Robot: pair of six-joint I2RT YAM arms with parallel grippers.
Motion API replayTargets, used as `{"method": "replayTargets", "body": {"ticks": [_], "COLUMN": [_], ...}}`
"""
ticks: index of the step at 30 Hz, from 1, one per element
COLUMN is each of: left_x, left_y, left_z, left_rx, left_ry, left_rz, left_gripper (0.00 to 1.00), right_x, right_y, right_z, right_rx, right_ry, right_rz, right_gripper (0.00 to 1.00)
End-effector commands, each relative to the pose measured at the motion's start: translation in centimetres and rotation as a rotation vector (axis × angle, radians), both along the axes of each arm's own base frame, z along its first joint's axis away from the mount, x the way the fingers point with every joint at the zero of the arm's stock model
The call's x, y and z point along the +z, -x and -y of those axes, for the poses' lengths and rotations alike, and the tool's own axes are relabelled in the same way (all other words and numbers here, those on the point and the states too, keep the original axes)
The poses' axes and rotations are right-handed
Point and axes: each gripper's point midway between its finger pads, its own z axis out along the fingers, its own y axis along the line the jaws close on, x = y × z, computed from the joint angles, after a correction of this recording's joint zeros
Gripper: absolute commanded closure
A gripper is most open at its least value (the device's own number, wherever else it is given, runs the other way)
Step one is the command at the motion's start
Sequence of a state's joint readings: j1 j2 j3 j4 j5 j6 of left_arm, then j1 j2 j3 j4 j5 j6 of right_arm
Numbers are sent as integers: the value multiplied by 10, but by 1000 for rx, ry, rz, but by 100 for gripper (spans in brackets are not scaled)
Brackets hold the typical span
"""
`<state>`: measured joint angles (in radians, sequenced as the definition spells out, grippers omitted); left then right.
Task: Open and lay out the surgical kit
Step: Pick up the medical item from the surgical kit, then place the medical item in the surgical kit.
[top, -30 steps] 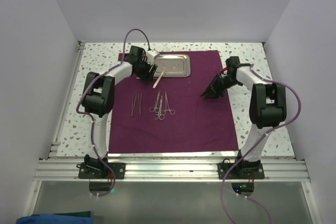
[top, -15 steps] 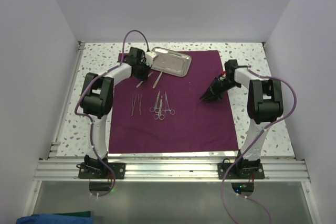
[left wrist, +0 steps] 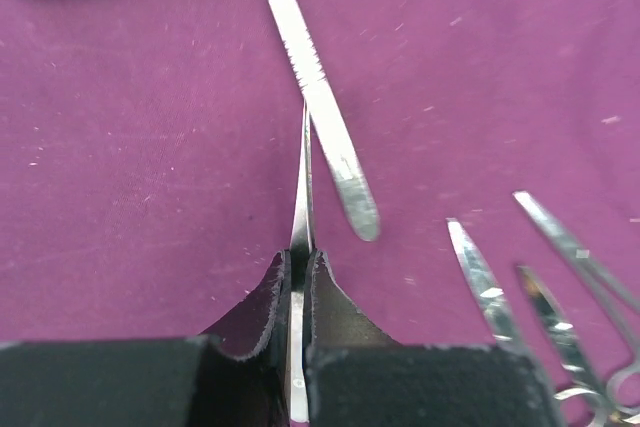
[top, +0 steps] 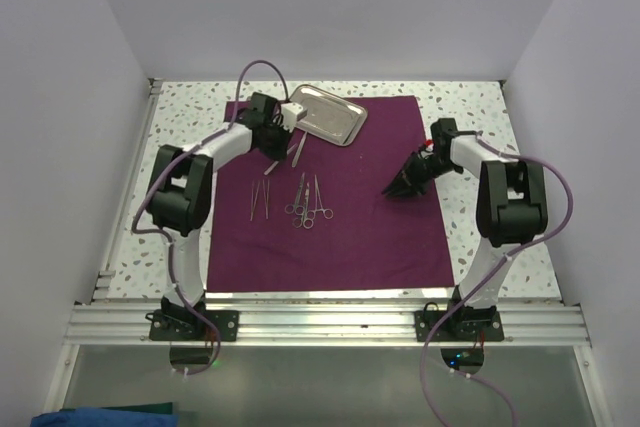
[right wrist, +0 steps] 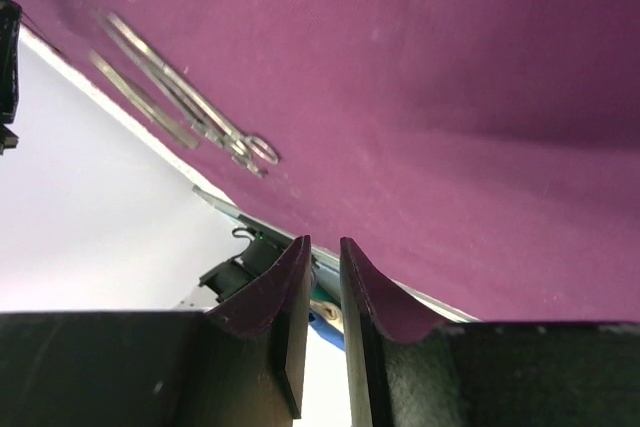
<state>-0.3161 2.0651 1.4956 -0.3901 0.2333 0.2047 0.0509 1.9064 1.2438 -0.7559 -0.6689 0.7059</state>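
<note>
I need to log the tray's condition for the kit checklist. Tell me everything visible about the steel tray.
The steel tray is a small, shiny rectangular pan with rounded corners and a raised rim, looking empty. It sits skewed at the far edge of the purple cloth, its far-left corner over the speckled tabletop. The left gripper is just beside it.

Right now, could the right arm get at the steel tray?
Probably yes: the tray lies uncovered at the cloth's far edge, and the right pincer carries nothing, though it is a stretch across.

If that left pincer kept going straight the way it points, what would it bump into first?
Probably the flat steel handle lying on the purple cloth, just ahead of the thin tool that the left pincer grips; beyond it, the steel tray. Depth is unclear.
</note>
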Motion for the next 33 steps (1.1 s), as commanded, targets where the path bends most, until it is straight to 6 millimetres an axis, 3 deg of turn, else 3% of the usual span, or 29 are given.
{"method": "replayTargets", "body": {"ticks": [1,6,9,11,14,15,17,18,19,23,26,27,28,33], "left_x": [53,76,91,91,87,71,77,63,69,54,42,39,39,57], "left_y": [1,1,8,14,35,51,65,80,86,116,130,133,133,111], "left_z": [15,14,4,-8,-29,-34,-39,-43,-43,-40,-43,-45,-47,-44], "left_rx": [11,106,232,315,460,479,534,544,562,563,589,597,615,629], "left_ry": [73,92,113,92,84,70,99,86,108,125,123,120,121,134], "left_rz": [59,72,78,82,72,36,45,13,24,-7,-22,-24,-22,39], "left_gripper": [100,100,100,100,100,100,100,100,100,100,86,74,70,41], "right_x": [28,32,29,31,29,29,28,26,25,18,16,17,17,20], "right_y": [6,18,31,34,41,44,48,50,52,59,63,62,63,67], "right_z": [-2,-3,-3,-3,-3,-3,-2,-3,-2,0,2,2,2,4], "right_rx": [-1,-19,-26,-26,-25,-21,-13,-8,-1,25,40,42,42,48], "right_ry": [-29,-43,-52,-53,-54,-53,-53,-52,-48,-39,-28,-26,-25,-16], "right_rz": [87,110,103,115,110,111,110,104,105,82,75,78,83,88], "right_gripper": [78,78,78,78,78,78,78,78,78,78,78,78,79,78]}}
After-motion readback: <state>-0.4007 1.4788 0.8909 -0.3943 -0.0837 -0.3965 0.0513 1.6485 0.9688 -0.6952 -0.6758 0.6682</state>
